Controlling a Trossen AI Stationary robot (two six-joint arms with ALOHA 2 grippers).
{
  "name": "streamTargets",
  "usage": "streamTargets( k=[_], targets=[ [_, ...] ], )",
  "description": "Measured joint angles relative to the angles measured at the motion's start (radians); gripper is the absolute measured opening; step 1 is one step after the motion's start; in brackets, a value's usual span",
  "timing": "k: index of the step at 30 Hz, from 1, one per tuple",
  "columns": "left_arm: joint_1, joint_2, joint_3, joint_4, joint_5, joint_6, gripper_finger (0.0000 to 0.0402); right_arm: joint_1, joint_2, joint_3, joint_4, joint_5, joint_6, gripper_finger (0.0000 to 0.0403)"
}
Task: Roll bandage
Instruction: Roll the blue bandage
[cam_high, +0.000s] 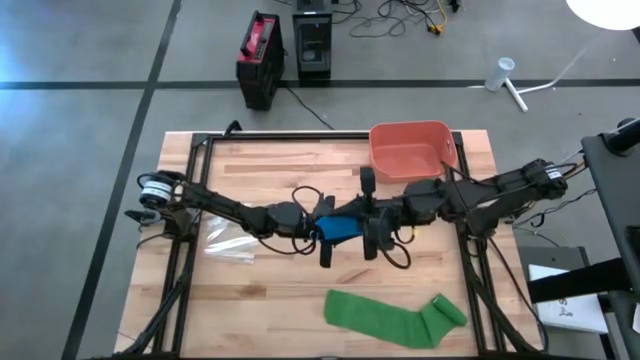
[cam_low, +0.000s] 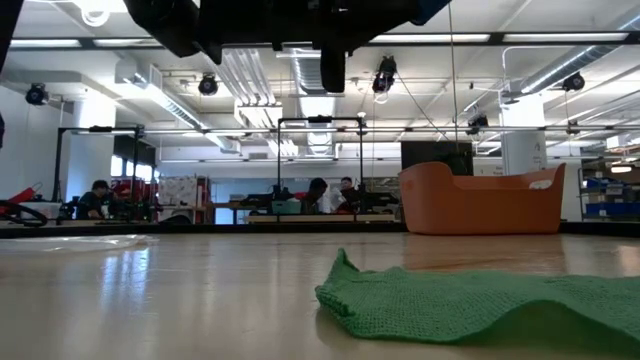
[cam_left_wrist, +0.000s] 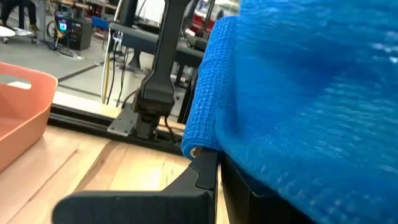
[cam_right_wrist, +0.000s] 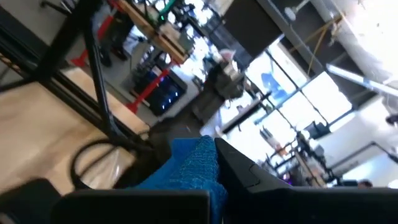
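Note:
A blue bandage (cam_high: 338, 230) is held above the middle of the table between my two grippers. My left gripper (cam_high: 320, 232) is shut on its left part and my right gripper (cam_high: 362, 234) on its right part. In the left wrist view the blue bandage (cam_left_wrist: 298, 93) fills the right part of the picture. In the right wrist view the blue bandage (cam_right_wrist: 186, 169) shows between the dark fingers. A green bandage (cam_high: 392, 316) lies flat and partly unrolled near the table's near edge, and it also shows in the low view (cam_low: 480, 300). My left gripper holds the blue bandage's left part, where a rolled edge (cam_left_wrist: 205, 106) stands just above one finger (cam_left_wrist: 202, 177). The fingers come level from the table's left. The bandage itself hides the place of contact. The bandage is clear of the table. My right gripper pinches the blue bandage's right part (cam_right_wrist: 198, 163) between its two fingers, coming level from the table's right. Several bunched layers show between the fingers. The bandage is lifted clear of the table.
An orange bin (cam_high: 410, 150) stands at the far right of the table, just behind my right arm, and shows in the low view (cam_low: 480, 200). A clear plastic wrapper (cam_high: 226, 242) lies at the left under my left arm. Bare wood lies between the arms and the green bandage.

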Motion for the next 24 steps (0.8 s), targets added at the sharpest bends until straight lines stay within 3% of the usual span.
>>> streamTargets(
  k=[11, 24],
  targets=[
    [-0.031, 0.000, 0.000, -0.057, 0.000, 0.024, 0.0000, -0.105, 0.000, -0.001, -0.104, 0.008, 0.118, 0.0000],
    [-0.058, -0.010, 0.000, -0.062, 0.071, 0.047, 0.0000, -0.117, -0.028, -0.002, -0.242, 0.323, 0.135, 0.0000]
  ],
)
